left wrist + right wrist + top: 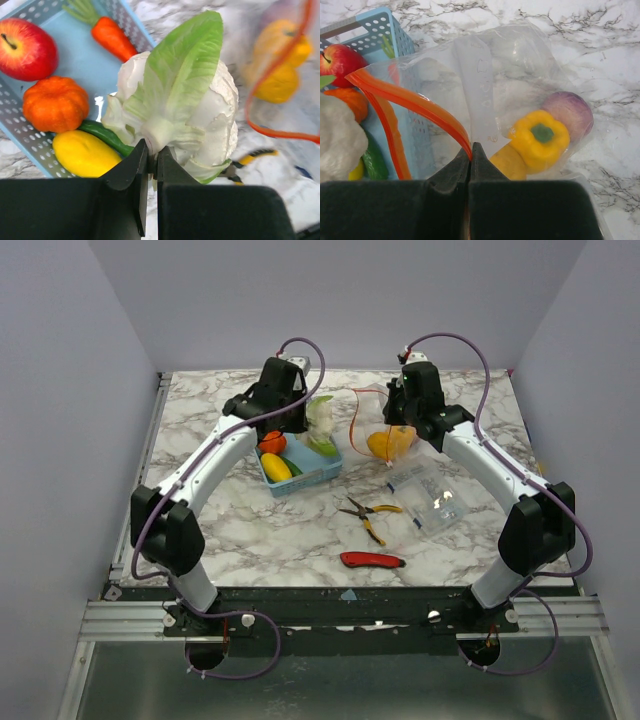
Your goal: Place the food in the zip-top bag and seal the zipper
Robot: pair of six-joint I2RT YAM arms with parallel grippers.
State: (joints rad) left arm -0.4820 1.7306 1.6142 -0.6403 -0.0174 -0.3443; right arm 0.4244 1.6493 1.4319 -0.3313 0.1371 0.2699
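My left gripper [152, 157] is shut on the base of a white cauliflower with a green leaf [180, 95], held over the right edge of the light blue basket [75, 55]. In the basket lie a red apple [27, 50], an orange pumpkin [55, 102], a carrot [110, 37], a yellow squash [82, 152] and a green piece [102, 135]. My right gripper [471, 150] is shut on the red-orange zipper [415, 102] and holds the zip-top bag [520, 65] open at its mouth. Inside the bag are a yellow pepper [540, 137] and a purple onion [570, 115].
Yellow-handled pliers [368, 515] and a red-handled utility knife [372, 560] lie on the marble table in front of the basket [300, 478]. A flat clear packet [432, 498] lies near the right arm. The bag [390, 440] hangs just right of the cauliflower [320, 420].
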